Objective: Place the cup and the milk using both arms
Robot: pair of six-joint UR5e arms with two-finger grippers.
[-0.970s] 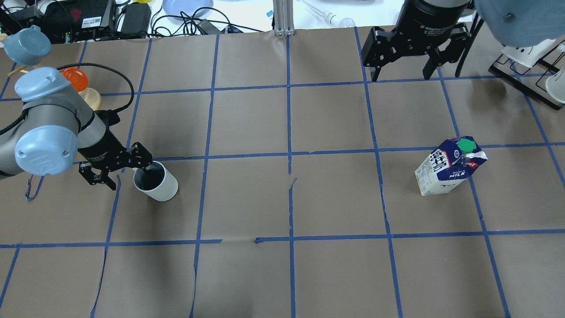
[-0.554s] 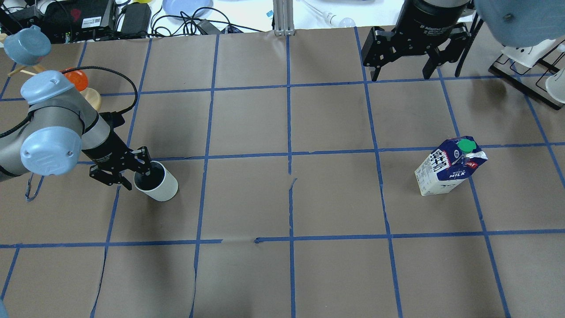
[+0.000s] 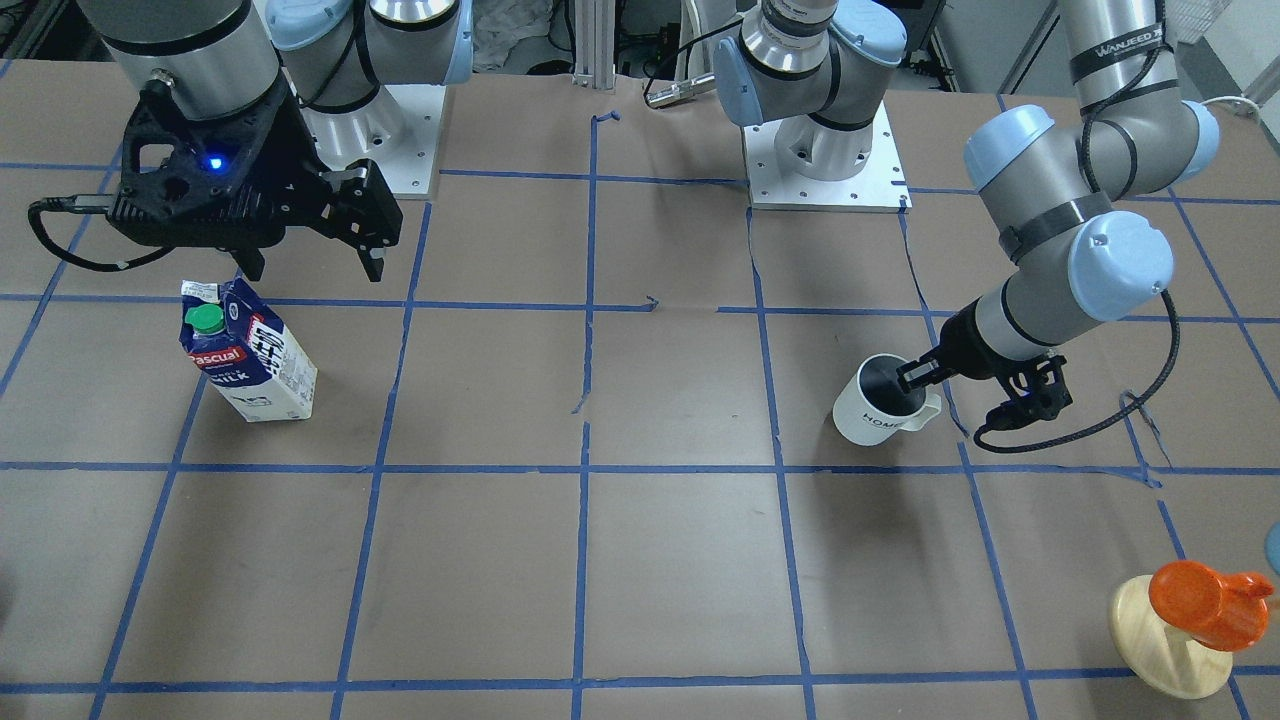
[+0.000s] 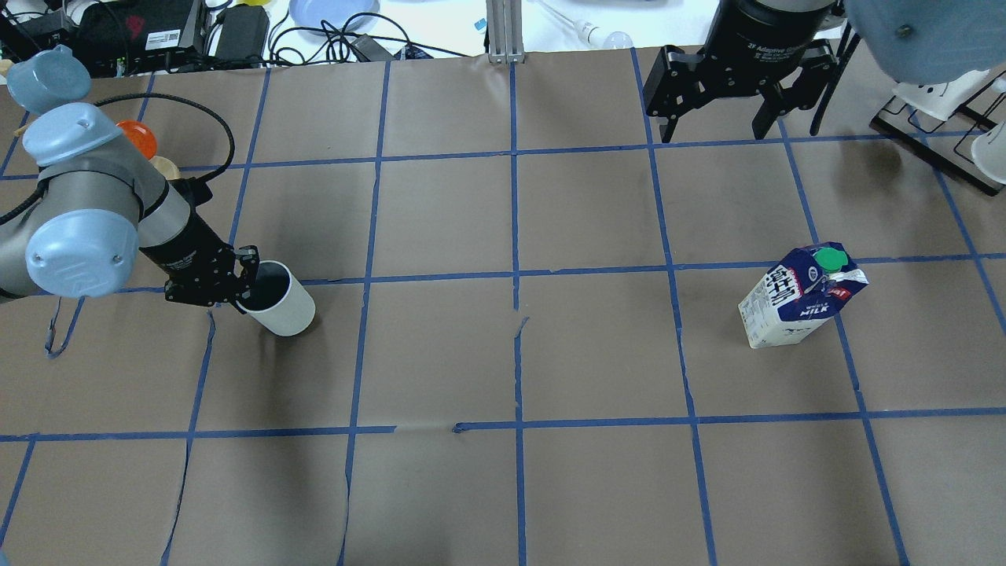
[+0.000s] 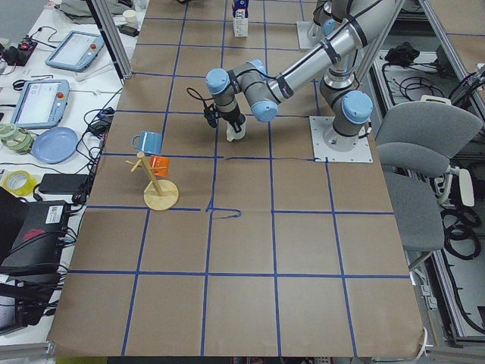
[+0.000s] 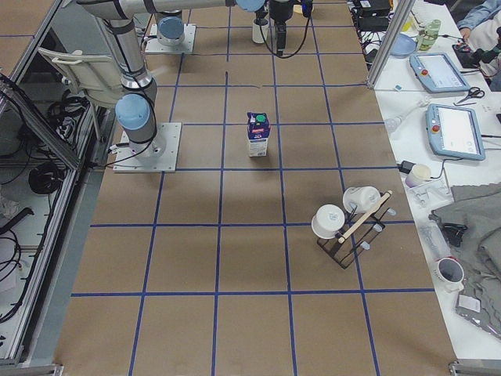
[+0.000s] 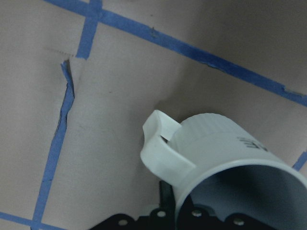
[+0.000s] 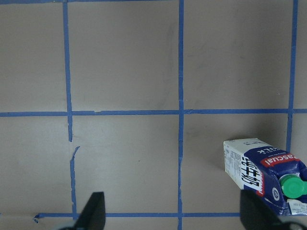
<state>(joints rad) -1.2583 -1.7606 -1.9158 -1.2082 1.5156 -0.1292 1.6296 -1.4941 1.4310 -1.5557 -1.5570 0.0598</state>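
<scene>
The white cup (image 4: 284,305) stands at the table's left side, but at the right in the front view (image 3: 872,412). My left gripper (image 4: 238,284) is shut on its rim beside the handle, one finger inside and one outside. The left wrist view shows the cup (image 7: 225,153) close up with its handle to the left. The blue and white milk (image 4: 800,303) stands upright at the right, but at the left in the front view (image 3: 250,360). My right gripper (image 4: 714,137) hangs open and empty above the table, beyond the milk. The right wrist view shows the milk (image 8: 264,175) at lower right.
An orange object on a round wooden base (image 3: 1190,620) stands near the table's far left corner, close behind my left arm. A black rack with white mugs (image 6: 352,223) stands at the far right. Blue tape lines grid the brown table (image 4: 511,354).
My left gripper has closed from open onto the cup's rim and drawn slightly back and left. The cup has shifted a little with it. The right arm and milk have not moved.
</scene>
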